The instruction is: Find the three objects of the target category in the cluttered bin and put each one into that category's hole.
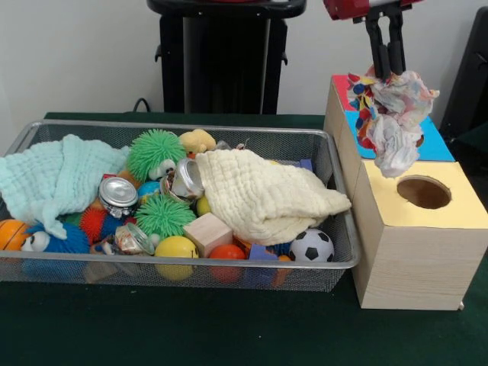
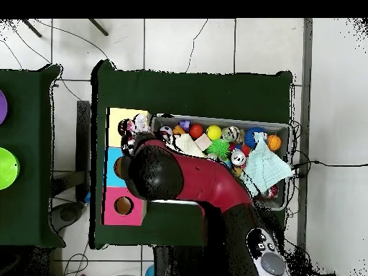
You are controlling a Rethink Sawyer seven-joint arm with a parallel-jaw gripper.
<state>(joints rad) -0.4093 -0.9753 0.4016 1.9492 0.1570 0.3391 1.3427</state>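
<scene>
My gripper (image 1: 386,70) comes down at the top right and is shut on a knotted cloth piece (image 1: 393,114), white with red, yellow, green and blue patches. The piece hangs over the yellow panel of the wooden box, by its round hole (image 1: 424,192). In the overhead view the arm (image 2: 187,180) hides the gripper, and the piece (image 2: 135,126) shows at the yellow panel's edge. The wire mesh bin (image 1: 191,126) stands left of the box, full of toys. No other knotted piece shows in it.
In the bin lie a cream cloth (image 1: 259,191), a mint cloth (image 1: 53,179), green spiky balls (image 1: 156,152), cans (image 1: 118,194), a wooden block (image 1: 207,232) and a soccer ball (image 1: 311,245). The box's pink panel (image 2: 122,206) also has a hole.
</scene>
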